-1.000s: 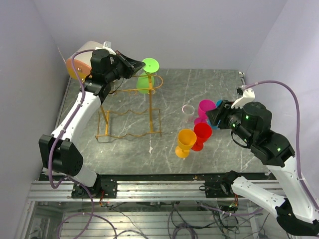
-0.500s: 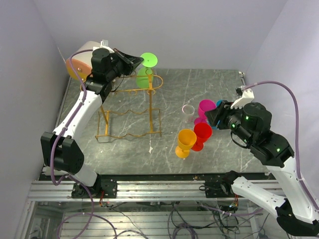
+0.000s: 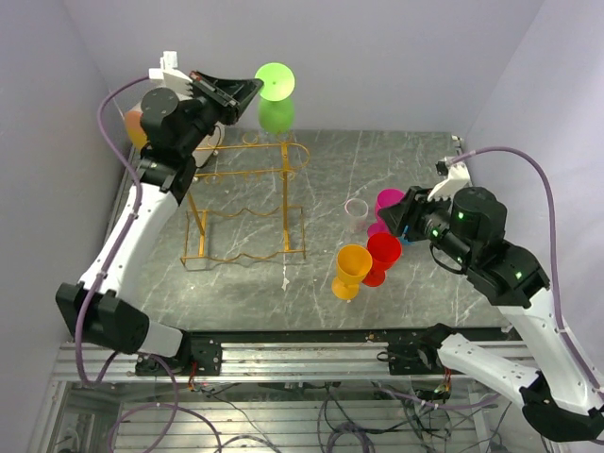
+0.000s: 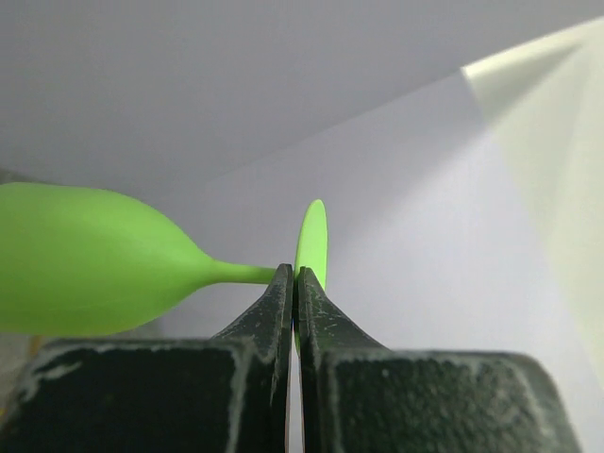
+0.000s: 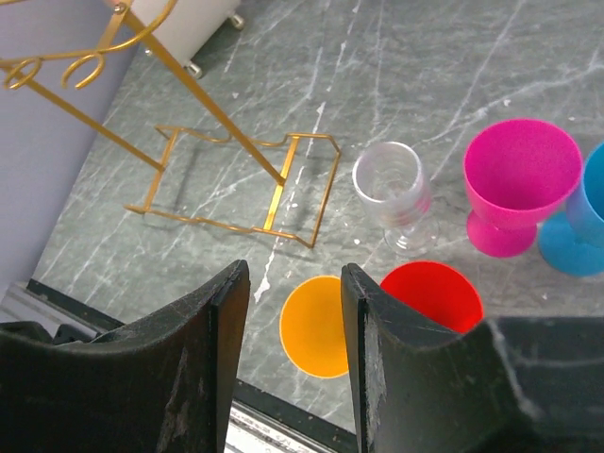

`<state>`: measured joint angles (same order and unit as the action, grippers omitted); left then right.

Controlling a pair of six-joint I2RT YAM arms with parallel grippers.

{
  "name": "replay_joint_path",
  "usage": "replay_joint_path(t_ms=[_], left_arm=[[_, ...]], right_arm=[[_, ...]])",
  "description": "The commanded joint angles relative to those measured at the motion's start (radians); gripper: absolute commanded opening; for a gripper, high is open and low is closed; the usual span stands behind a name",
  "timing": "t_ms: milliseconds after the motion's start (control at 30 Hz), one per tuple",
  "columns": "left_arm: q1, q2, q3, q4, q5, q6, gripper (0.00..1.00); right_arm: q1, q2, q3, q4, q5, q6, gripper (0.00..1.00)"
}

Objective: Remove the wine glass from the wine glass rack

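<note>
Top view: the left arm reaches up and back, left gripper (image 3: 247,90) pinched on the green wine glass (image 3: 275,82), which hangs in the air above the far end of the gold rack (image 3: 286,212). The right arm is bent, right gripper (image 3: 394,222) near the red cup (image 3: 383,253).

Left wrist cam: the glass lies sideways, bowl left, foot right, stem horizontal, 2 fingers (image 4: 269,316) clamped on the foot.

Right wrist cam: jaws apart, nothing between them, plus a blue cup (image 5: 585,222) the top view hides.

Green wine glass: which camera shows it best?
Left wrist: the green wine glass fills the frame side-on, left gripper pinching its foot. Top view shows it small, clear of the rack. Right wrist misses it.
</note>
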<state>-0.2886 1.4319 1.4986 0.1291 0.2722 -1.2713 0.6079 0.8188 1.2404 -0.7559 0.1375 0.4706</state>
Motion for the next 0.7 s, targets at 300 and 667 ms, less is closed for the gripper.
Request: replay_joint_path(t_ms=[300, 667], left_arm=[[0.005, -0.355, -0.104, 0.180, 0.121, -0.088, 0.07], [0.005, -0.679, -0.295, 0.223, 0.142, -0.258, 0.07]], right_arm=[[-0.004, 0.067, 0.086, 0.296, -0.314, -0.054, 0.46], [-0.004, 0.173, -0.019, 0.889, -0.814, 0.087, 0.59]])
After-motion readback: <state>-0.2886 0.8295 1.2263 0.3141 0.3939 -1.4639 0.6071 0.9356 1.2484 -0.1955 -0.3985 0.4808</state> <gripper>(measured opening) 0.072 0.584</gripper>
